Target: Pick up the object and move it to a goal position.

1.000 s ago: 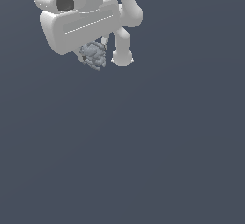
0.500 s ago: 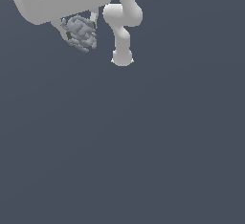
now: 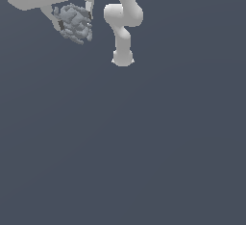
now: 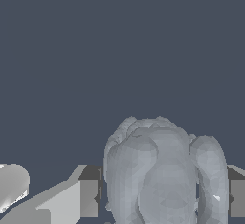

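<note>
Rock-like object (image 3: 74, 23) sits pinched between your claw's (image 3: 73, 19) two fingers (image 3: 89, 8), near the top of the exterior view toward its left, lifted above the plain grey floor (image 3: 144, 147).

White Franka arm (image 3: 123, 19) at top of exterior view: base low, links rising out of frame. Large white hand body fills top corner on exterior view's left. Gripper (image 3: 73, 21) hangs below hand body, fingers pointing down, clamped on grey object (image 3: 73, 23); one finger on each side of it. Wrist view: fingers (image 4: 89, 196) with dark pads flank object, pressed against its sides. Gripper held high, clear of floor.
</note>
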`<state>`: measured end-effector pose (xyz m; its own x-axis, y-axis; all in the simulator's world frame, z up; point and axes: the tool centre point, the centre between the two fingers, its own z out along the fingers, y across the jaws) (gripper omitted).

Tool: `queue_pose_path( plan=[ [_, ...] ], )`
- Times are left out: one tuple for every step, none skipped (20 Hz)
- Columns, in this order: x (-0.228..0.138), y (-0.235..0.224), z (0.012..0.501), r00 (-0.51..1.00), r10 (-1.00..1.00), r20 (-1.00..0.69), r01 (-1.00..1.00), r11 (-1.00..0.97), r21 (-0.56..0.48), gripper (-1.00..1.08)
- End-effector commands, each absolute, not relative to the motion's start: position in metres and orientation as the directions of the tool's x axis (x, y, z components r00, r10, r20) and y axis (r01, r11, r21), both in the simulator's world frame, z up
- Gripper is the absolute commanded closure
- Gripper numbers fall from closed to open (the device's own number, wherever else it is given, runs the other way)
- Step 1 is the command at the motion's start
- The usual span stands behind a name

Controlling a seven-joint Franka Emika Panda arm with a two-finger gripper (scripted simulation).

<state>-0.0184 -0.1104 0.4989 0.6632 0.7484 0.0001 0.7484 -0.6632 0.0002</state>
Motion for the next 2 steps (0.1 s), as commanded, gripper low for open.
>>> queue_pose_path(
  plan=[
    [-0.0179, -0.1108, 0.5007, 0.663, 0.749, 0.000, 0.749, -0.663, 0.000, 1.08],
    [-0.0178, -0.1109, 0.5008, 0.663, 0.749, 0.000, 0.749, -0.663, 0.000, 1.08]
  ],
)
